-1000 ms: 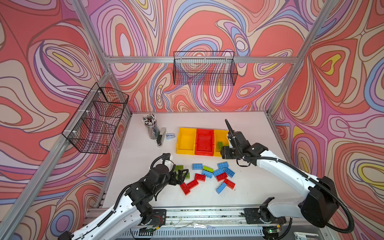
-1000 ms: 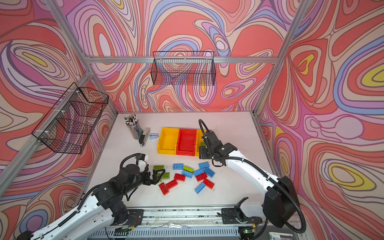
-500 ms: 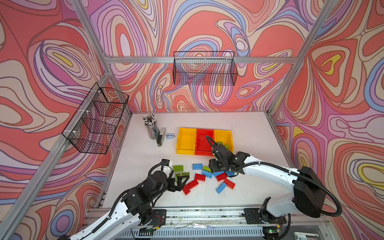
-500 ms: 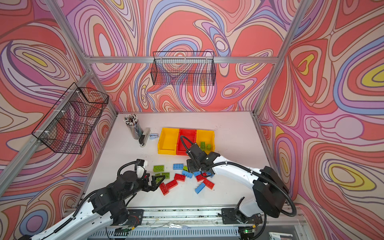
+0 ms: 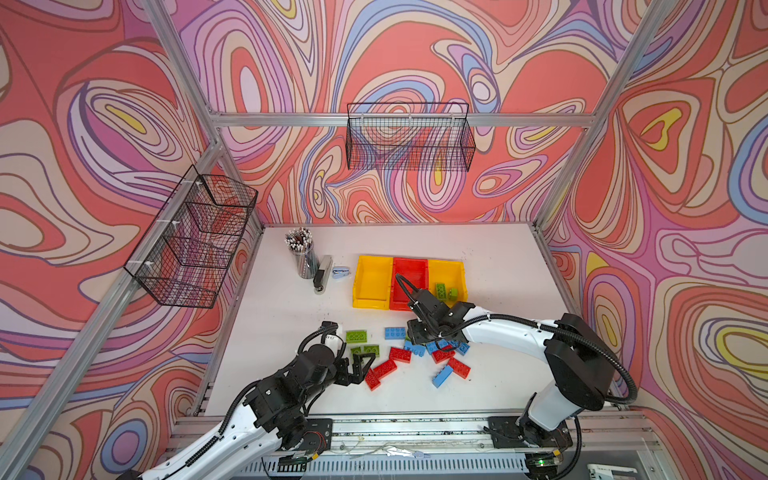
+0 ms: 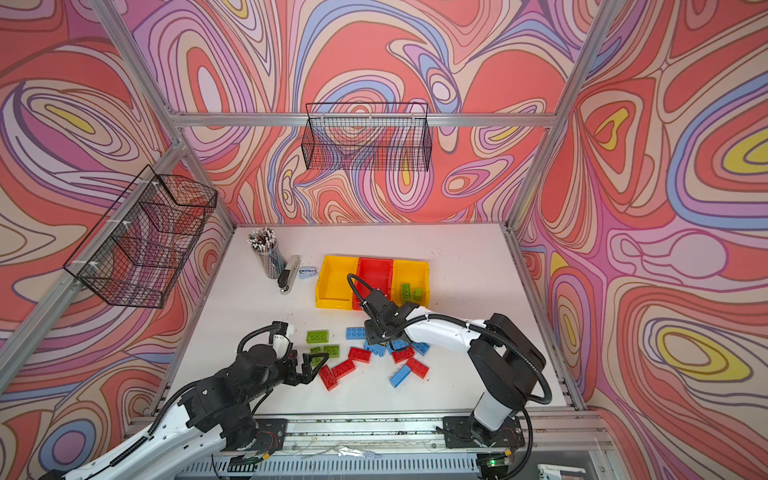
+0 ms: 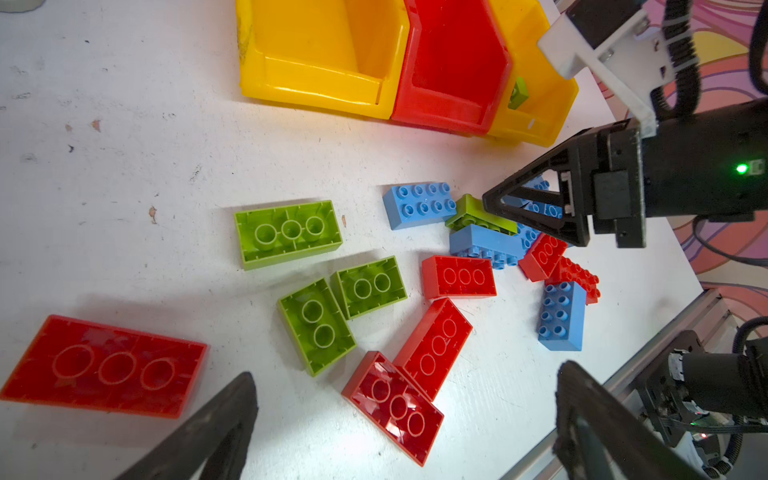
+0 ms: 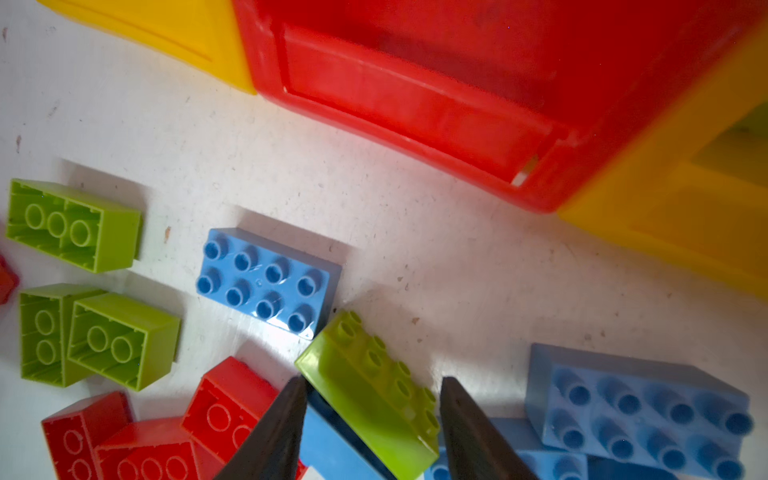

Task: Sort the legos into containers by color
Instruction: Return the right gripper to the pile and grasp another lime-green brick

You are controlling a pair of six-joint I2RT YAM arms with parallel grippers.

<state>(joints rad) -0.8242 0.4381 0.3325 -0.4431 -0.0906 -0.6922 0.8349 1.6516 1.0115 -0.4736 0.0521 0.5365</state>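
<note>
Two green legos [image 5: 441,289] are lying in the 1 o'clock yellow bin [image 5: 445,270]; right gripper [image 8: 374,380], swung back down, is narrowing half-open jaws around a third green brick [image 7: 471,210] in the pile [image 5: 400,354], left gripper [image 7: 405,374] hovering wide, empty.

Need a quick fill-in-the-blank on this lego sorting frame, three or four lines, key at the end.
The middle bin of the three is ___.
The only legos already in a bin are ___.
The green brick between the right gripper's fingers lies on a ___ brick.
The left gripper's jaws stand ___.
Missing words: red; green; blue; open.
</note>
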